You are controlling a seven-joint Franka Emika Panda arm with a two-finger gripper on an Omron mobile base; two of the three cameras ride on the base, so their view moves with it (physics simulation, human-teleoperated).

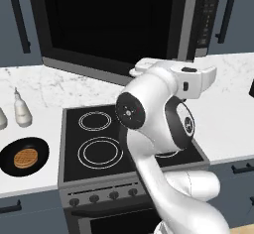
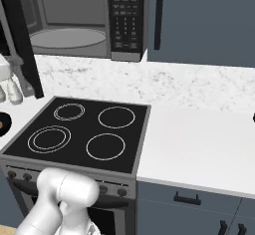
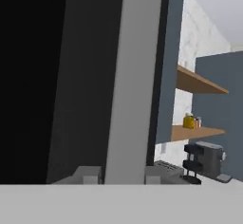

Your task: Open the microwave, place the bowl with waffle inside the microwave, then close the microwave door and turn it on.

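The microwave door (image 1: 106, 27) stands swung open, a wide flat panel with a big black glass window and a grey metal frame. In the hand view its grey edge (image 3: 128, 76) runs upright just between the two fingers (image 3: 124, 175), which sit narrow on both sides of it and seem to grip it.

The microwave (image 2: 89, 17) shows a light grey inside with a round flat turntable, and a strip of small buttons on its right.

The bowl (image 1: 24, 156) is shallow, round and black. It rests on the white marble table (image 1: 34, 104), left of the stove (image 1: 99, 144). The waffle (image 1: 26, 157) lies in it, a golden-brown disc with a grid pattern.

Two white bottles (image 1: 21, 110) stand behind the bowl. The stove top is smooth and black with white rings.
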